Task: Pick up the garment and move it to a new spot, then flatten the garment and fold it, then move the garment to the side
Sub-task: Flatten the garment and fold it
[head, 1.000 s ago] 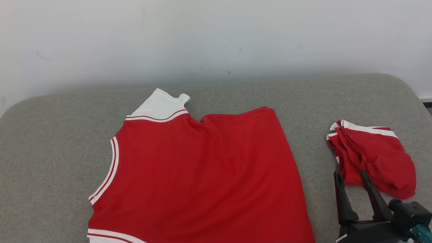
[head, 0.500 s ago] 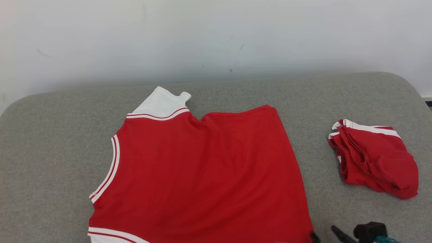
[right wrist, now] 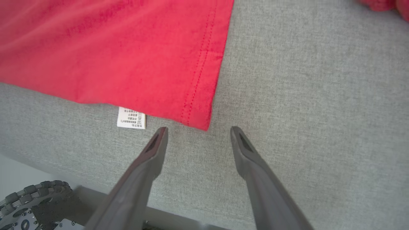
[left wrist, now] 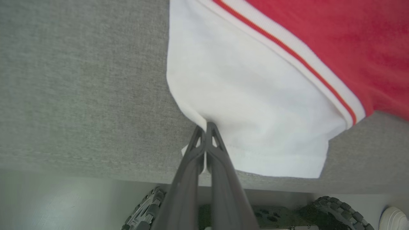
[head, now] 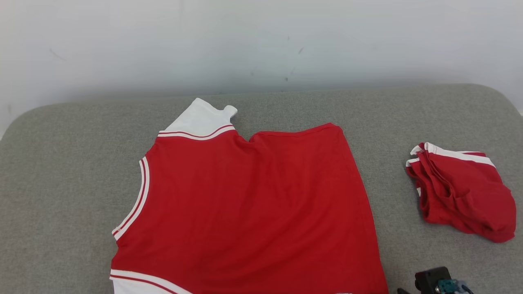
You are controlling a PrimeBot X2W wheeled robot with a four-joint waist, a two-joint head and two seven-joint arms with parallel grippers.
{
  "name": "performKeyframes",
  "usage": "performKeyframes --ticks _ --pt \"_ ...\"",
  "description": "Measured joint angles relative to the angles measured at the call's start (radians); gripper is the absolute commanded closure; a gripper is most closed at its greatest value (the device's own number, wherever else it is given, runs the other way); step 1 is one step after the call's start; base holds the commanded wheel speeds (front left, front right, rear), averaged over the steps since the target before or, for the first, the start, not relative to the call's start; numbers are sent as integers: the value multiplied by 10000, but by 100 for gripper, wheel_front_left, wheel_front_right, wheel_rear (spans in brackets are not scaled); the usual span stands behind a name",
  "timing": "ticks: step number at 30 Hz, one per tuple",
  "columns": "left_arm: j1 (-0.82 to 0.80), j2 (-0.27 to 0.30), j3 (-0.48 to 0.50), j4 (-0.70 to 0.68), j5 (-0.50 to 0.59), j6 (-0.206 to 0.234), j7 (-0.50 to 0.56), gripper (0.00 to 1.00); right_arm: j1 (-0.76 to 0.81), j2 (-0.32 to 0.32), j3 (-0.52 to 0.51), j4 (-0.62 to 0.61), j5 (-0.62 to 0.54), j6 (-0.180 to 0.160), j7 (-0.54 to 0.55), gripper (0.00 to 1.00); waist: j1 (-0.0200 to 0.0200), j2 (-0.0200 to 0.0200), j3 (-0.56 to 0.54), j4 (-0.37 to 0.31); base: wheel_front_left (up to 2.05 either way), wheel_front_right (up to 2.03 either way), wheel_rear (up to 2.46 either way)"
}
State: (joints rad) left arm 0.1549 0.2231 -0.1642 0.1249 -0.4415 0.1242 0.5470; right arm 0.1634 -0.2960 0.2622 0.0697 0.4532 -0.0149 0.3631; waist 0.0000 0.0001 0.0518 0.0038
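**Head view.** The garment is a red jersey with white, red-striped trim. It lies spread flat on the grey-covered bench, its body running from the centre to the 6 o'clock edge of the view. Its far sleeve, white, points toward 12 o'clock, near the pale wall. A folded red bundle sits at 3 o'clock of the garment, well apart from it. The dark part at the 5 o'clock edge is probably the right arm's wrist, but too little of it shows to be sure.

**Left wrist view.** The left end effector has its fingers pressed together, clamped on the edge of the near sleeve — white, lying close to the bench's front edge.

**Right wrist view.** The right end effector has its fingers well apart and grips nothing. The hem corner of the garment lies at 12 o'clock of the gap, just beyond the fingertips. A small white label pokes out from under the hem at 10 o'clock. Whether the fingertips touch the bench cannot be told.
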Motion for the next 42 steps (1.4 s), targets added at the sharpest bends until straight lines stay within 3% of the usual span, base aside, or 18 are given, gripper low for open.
performKeyframes --ticks 13,15,17,22,25,26,27,42 --pt "-5 -113 125 -144 52 0 207 100 -553 -79 265 25 -242 -12 688 0 0 -1 116 82 0 0 0" --pt "-5 -132 148 -148 92 0 217 100 -553 -65 282 56 -242 -10 708 31 0 0 109 97 0 0 0" --pt "-4 -155 167 -157 98 0 217 100 -554 -59 293 75 -242 -10 782 53 0 0 97 109 0 0 0" --pt "-1 -161 205 -188 98 0 247 100 -575 -54 309 117 -242 -10 867 62 0 0 58 113 0 0 0" --pt "4 -161 219 -203 98 0 255 100 -675 -52 318 157 -242 -10 871 80 0 0 29 105 0 0 0" --pt "5 -163 221 -209 100 0 259 100 -691 -50 318 157 -242 -10 871 93 0 0 19 102 0 0 0" --pt "6 -163 222 -221 100 0 259 100 -690 -48 318 157 -242 -10 871 100 0 0 8 99 0 0 0" --pt "729 -173 614 -631 71 0 568 100 -89 -176 132 -274 132 75 874 100 0 0 -107 102 0 0 0"
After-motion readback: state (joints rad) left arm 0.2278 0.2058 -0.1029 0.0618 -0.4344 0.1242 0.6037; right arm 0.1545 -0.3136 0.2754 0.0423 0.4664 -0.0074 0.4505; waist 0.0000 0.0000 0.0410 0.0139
